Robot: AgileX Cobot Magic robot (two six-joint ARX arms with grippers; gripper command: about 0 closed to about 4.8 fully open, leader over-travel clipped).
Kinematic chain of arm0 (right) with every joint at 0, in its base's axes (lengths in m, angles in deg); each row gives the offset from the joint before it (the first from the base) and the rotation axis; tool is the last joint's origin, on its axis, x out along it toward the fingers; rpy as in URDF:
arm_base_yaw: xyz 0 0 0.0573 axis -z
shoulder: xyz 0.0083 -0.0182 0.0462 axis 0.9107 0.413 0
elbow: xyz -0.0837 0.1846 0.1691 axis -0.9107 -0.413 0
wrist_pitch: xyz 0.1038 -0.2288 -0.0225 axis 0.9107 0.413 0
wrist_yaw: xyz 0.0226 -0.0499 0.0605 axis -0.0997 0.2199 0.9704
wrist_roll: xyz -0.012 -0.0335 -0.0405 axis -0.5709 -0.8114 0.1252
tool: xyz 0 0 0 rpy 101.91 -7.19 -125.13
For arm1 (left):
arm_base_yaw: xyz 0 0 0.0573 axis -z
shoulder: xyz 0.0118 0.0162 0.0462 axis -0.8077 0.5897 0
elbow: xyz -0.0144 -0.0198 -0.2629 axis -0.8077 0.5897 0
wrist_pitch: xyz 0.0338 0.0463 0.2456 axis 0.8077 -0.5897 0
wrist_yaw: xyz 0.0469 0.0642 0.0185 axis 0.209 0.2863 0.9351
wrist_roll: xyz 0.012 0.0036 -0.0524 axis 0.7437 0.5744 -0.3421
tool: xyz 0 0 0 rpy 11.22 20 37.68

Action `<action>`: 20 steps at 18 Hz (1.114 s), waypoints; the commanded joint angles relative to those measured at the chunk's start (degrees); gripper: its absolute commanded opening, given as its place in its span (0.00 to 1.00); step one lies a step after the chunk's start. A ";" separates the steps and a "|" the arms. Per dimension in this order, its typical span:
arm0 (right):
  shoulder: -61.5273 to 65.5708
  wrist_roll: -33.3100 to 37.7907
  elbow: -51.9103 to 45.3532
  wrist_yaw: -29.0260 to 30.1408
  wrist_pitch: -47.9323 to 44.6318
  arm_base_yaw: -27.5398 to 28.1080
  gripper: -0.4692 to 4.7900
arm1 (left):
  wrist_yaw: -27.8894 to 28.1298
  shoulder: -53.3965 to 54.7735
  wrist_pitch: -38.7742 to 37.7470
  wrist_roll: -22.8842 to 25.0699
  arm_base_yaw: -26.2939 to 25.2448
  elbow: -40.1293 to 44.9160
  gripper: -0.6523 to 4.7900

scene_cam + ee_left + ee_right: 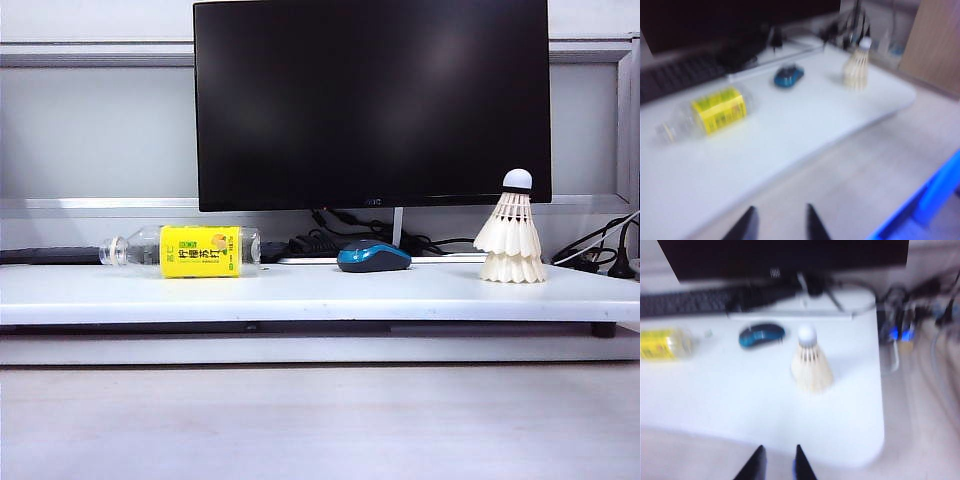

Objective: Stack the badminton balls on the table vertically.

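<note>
Shuttlecocks [511, 240] nested upright, worktop [300, 290] at 3 o'clock: stacking apparently done. Left gripper [781, 222], right gripper [778, 463] clear, fingers apart, empty. Next: none.

The badminton balls [511, 245] are creamy white, their feather skirts ribbed with dark thread lines under a white cork tip with a black band. They stand on the plain white table [300, 292]. Ahead of the black left gripper [779, 222] lies a clear bottle [182, 250] with a bright yellow label bearing dark lettering. Beyond the black right gripper [776, 462], the mouse [374, 257] is blue with black trim. The monitor [372, 100] is solid black.
</note>
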 commanded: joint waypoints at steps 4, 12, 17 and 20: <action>0.02 2.62 -5.53 1.62 0.39 -0.07 0.24 | 0.57 -2.58 2.08 -5.25 0.02 0.09 0.21; -0.07 7.15 -11.04 1.51 -7.39 -0.09 0.08 | 3.87 -2.56 8.00 -10.05 0.02 4.85 0.11; -0.11 7.04 -18.95 1.49 -21.09 -0.31 0.08 | 8.94 -2.56 8.11 -15.50 0.02 5.79 0.11; -0.11 6.47 -23.26 1.31 -23.04 -0.28 0.08 | 9.11 -2.56 9.55 -19.47 0.02 6.21 0.11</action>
